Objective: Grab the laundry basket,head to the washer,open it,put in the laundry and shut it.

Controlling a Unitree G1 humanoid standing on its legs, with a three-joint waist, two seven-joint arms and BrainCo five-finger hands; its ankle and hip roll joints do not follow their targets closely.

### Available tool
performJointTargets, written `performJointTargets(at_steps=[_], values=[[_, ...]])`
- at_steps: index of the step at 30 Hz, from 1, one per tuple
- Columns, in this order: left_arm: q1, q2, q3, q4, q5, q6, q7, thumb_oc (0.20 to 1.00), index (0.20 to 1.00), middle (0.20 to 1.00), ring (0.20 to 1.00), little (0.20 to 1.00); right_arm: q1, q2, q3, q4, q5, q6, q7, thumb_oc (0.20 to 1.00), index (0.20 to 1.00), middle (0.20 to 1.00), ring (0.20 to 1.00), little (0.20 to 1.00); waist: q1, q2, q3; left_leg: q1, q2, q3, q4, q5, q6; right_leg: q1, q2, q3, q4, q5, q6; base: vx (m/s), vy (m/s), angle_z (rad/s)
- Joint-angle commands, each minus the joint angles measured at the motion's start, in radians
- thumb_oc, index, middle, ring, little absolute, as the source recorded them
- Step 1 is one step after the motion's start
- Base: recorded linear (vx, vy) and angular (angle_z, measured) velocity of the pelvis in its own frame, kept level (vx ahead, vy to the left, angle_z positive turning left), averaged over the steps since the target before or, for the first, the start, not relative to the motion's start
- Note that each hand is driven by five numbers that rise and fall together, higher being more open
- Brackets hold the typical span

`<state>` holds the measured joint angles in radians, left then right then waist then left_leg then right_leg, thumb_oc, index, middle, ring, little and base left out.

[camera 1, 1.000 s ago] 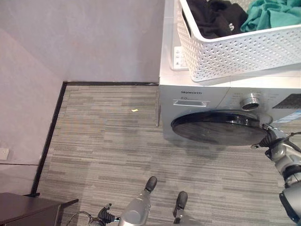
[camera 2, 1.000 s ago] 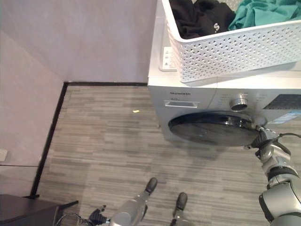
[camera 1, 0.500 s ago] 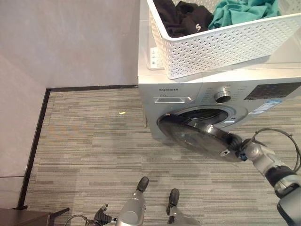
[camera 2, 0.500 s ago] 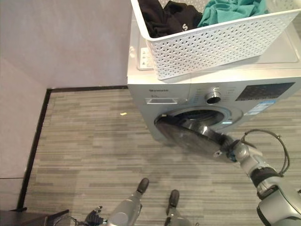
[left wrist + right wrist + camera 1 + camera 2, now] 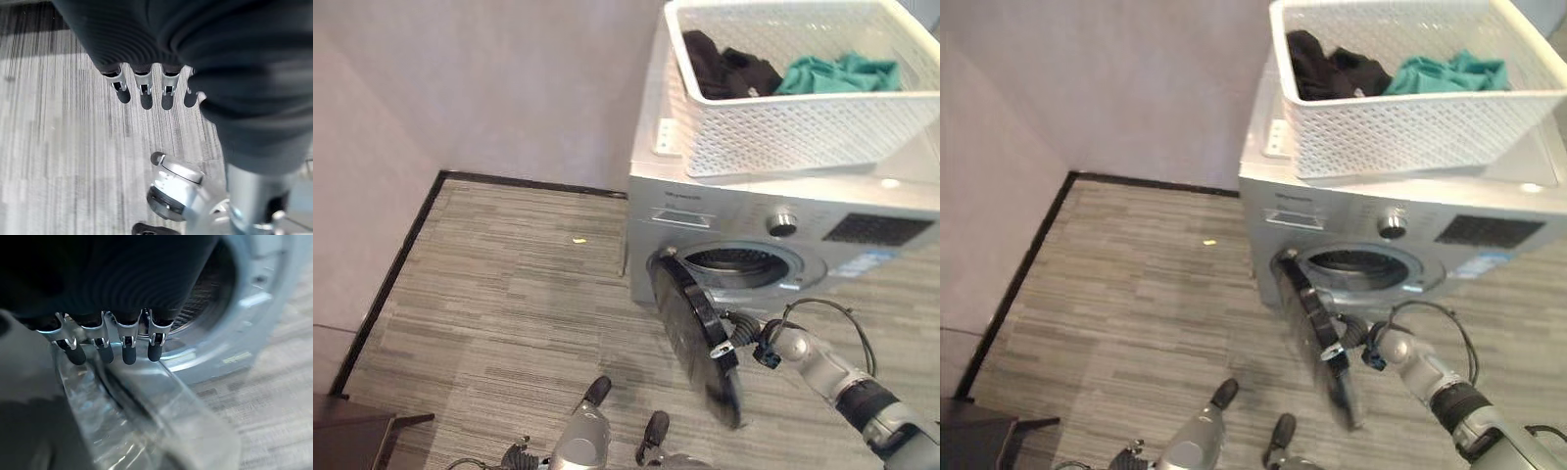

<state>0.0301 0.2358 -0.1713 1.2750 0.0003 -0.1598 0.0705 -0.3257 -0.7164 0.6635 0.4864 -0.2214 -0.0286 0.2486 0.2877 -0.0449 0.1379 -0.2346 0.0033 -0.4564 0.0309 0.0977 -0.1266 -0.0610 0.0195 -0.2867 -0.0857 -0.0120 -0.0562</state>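
Note:
A white lattice laundry basket [image 5: 793, 137] stands on top of the silver washer [image 5: 715, 211]. Black clothes [image 5: 724, 67] and teal clothes [image 5: 837, 73] lie in it. The round dark door [image 5: 693, 333] stands swung wide out to the left, and the drum opening [image 5: 739, 259] is bare. My right hand [image 5: 747, 338] is low in front of the washer, on the door's inner side near its free edge. Its fingers [image 5: 128, 340] are relaxed and rest against the door's glass [image 5: 146, 396]. My left hand [image 5: 142, 90] hangs over the floor, fingers relaxed, holding nothing.
The washer stands against a plain wall with a black skirting [image 5: 524, 183]. Striped grey carpet stretches to its left, with a small yellow scrap [image 5: 578, 239] on it. A dark piece of furniture [image 5: 347, 436] sits at the lower left corner.
The door has swung from half open to wide open, and my right hand has followed it down and left. The camera has shifted as well.

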Motion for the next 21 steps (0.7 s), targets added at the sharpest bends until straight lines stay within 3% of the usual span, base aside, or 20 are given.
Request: performJointTargets(at_steps=[1,2,5,8,9,10,11,12,14,15,17,18,19,21], values=[[0.040,0.033,-0.075,-0.131,-0.086,-0.036,-0.010,1.000,1.000,1.000,1.000,1.000,-0.052,0.245,0.076,0.087,-0.097,-0.108,-0.078,1.000,1.000,1.000,1.000,1.000,0.164,0.004,-0.069,-0.049,-0.061,-0.066,-0.118,0.095,0.062,0.029,-0.062,-0.076,-0.002,-0.038,0.104,-0.02,0.055,0.05],[0.140,0.086,-0.114,-0.382,-0.139,-0.048,-0.080,1.000,1.000,1.000,1.000,1.000,-0.066,0.262,0.082,0.146,-0.114,-0.102,-0.088,1.000,1.000,1.000,1.000,1.000,0.183,0.019,-0.068,-0.055,-0.070,-0.080,-0.116,0.094,0.066,0.026,-0.064,-0.088,-0.002,-0.037,0.108,-0.03,0.064,0.04],[0.320,0.232,-0.084,-0.822,-0.253,-0.016,-0.206,1.000,1.000,1.000,1.000,1.000,-0.093,0.295,0.098,0.258,-0.129,-0.092,-0.105,1.000,1.000,1.000,1.000,1.000,0.216,0.044,-0.062,-0.061,-0.080,-0.097,-0.112,0.093,0.074,0.026,-0.065,-0.101,-0.002,-0.036,0.113,-0.02,0.040,0.22],[0.471,0.400,0.032,-1.179,-0.260,0.012,-0.279,1.000,1.000,1.000,1.000,1.000,-0.119,0.349,0.132,0.362,-0.150,-0.091,-0.115,1.000,1.000,1.000,1.000,1.000,0.241,0.059,-0.058,-0.060,-0.091,-0.105,-0.110,0.089,0.081,0.029,-0.066,-0.107,-0.002,-0.039,0.116,0.00,0.035,0.16],[0.474,0.401,0.034,-1.182,-0.260,0.014,-0.280,1.000,1.000,1.000,1.000,1.000,-0.119,0.351,0.132,0.363,-0.150,-0.092,-0.115,1.000,1.000,1.000,1.000,1.000,0.240,0.057,-0.059,-0.060,-0.091,-0.105,-0.110,0.089,0.081,0.029,-0.066,-0.107,-0.002,-0.039,0.116,0.01,0.025,-0.08],[0.513,0.449,0.087,-1.281,-0.258,0.011,-0.295,1.000,1.000,1.000,1.000,1.000,-0.121,0.362,0.141,0.373,-0.155,-0.093,-0.114,1.000,1.000,1.000,1.000,1.000,0.250,0.063,-0.058,-0.061,-0.094,-0.107,-0.110,0.089,0.081,0.031,-0.067,-0.108,-0.002,-0.042,0.116,0.02,0.020,-0.33],[0.582,0.509,0.210,-1.434,-0.268,0.008,-0.312,1.000,1.000,1.000,1.000,1.000,-0.110,0.381,0.148,0.395,-0.148,-0.091,-0.112,1.000,1.000,1.000,1.000,1.000,0.273,0.071,-0.054,-0.061,-0.102,-0.116,-0.110,0.089,0.082,0.031,-0.067,-0.114,-0.002,-0.046,0.117,0.02,0.019,-0.60],[0.603,0.512,0.229,-1.451,-0.272,0.017,-0.315,1.000,1.000,1.000,1.000,1.000,-0.110,0.391,0.152,0.398,-0.148,-0.092,-0.114,1.000,1.000,1.000,1.000,1.000,0.267,0.065,-0.057,-0.060,-0.102,-0.117,-0.110,0.088,0.082,0.031,-0.068,-0.114,-0.002,-0.046,0.117,0.02,0.015,-0.68],[0.668,0.546,0.362,-1.593,-0.324,0.018,-0.324,1.000,1.000,1.000,1.000,1.000,-0.088,0.419,0.155,0.414,-0.122,-0.092,-0.111,1.000,1.000,1.000,1.000,1.000,0.286,0.069,-0.054,-0.063,-0.112,-0.129,-0.109,0.092,0.081,0.031,-0.069,-0.120,-0.002,-0.051,0.117,0.02,0.016,-0.10],[0.700,0.567,0.412,-1.676,-0.403,0.022,-0.349,1.000,1.000,1.000,1.000,1.000,-0.079,0.439,0.161,0.442,-0.107,-0.090,-0.114,1.000,1.000,1.000,1.000,1.000,0.299,0.074,-0.051,-0.068,-0.120,-0.137,-0.109,0.095,0.080,0.029,-0.069,-0.126,-0.002,-0.052,0.118,0.01,0.019,0.43],[0.703,0.578,0.406,-1.689,-0.459,0.034,-0.367,1.000,1.000,1.000,1.000,1.000,-0.080,0.453,0.164,0.459,-0.095,-0.090,-0.117,1.000,1.000,1.000,1.000,1.000,0.302,0.074,-0.047,-0.069,-0.123,-0.139,-0.108,0.093,0.079,0.028,-0.070,-0.125,-0.002,-0.053,0.118,0.00,0.009,0.35],[0.671,0.602,0.330,-1.670,-0.537,0.061,-0.397,1.000,1.000,1.000,1.000,1.000,-0.096,0.469,0.175,0.493,-0.086,-0.092,-0.126,1.000,1.000,1.000,1.000,1.000,0.301,0.074,-0.038,-0.071,-0.125,-0.140,-0.108,0.093,0.082,0.022,-0.070,-0.120,-0.002,-0.049,0.120,0.00,0.002,0.22],[0.662,0.603,0.323,-1.664,-0.537,0.059,-0.398,1.000,1.000,1.000,1.000,1.000,-0.097,0.467,0.172,0.495,-0.086,-0.094,-0.127,1.000,1.000,1.000,1.000,1.000,0.305,0.075,-0.036,-0.071,-0.124,-0.139,-0.108,0.093,0.082,0.021,-0.070,-0.119,-0.002,-0.049,0.120,0.00,0.018,0.09],[0.552,0.622,0.181,-1.617,-0.530,0.084,-0.404,1.000,1.000,1.000,1.000,1.000,-0.138,0.493,0.197,0.538,-0.097,-0.098,-0.147,1.000,1.000,1.000,1.000,1.000,0.304,0.068,-0.025,-0.077,-0.124,-0.136,-0.110,0.088,0.089,0.012,-0.070,-0.106,-0.002,-0.049,0.121,0.04,-0.013,-0.11]])
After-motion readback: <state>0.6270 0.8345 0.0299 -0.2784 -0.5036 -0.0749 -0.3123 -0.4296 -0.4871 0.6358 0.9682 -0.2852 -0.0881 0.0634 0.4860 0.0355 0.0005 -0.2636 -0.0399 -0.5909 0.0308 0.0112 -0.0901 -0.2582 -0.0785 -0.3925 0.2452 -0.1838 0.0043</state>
